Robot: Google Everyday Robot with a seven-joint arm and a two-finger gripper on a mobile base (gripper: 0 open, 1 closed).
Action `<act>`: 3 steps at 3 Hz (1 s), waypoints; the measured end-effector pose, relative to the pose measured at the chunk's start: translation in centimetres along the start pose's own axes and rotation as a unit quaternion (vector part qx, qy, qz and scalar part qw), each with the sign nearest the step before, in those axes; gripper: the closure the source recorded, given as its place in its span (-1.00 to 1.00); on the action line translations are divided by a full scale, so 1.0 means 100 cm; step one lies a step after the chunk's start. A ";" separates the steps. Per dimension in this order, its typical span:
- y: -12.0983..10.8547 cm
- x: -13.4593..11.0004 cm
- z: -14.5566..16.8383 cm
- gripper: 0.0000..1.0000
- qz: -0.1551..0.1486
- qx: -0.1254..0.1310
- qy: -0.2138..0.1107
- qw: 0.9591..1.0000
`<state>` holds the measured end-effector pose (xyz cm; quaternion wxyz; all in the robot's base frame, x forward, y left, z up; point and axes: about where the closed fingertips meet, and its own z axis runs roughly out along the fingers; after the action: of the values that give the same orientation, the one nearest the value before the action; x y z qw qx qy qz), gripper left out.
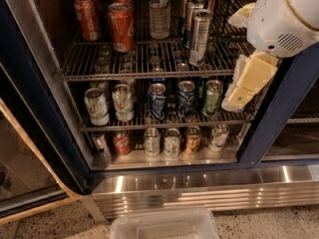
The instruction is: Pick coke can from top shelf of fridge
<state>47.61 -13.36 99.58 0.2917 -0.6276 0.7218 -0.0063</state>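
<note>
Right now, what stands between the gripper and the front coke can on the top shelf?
In the camera view, a tall slim silver can stands between the gripper, at right, and the coke can.

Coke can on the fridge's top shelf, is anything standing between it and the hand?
Yes. The hand hangs at the top shelf's right end; tall silver cans and a clear bottle stand between it and the front coke can.
</note>
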 end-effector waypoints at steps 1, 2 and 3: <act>0.005 -0.023 0.009 -1.00 -0.024 0.002 -0.028 0.999; 0.005 -0.064 0.018 -1.00 -0.055 0.010 -0.091 0.994; 0.003 -0.111 0.022 -1.00 -0.085 0.013 -0.150 0.985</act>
<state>48.77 -2.41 102.25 0.4032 -0.6765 0.6139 0.0537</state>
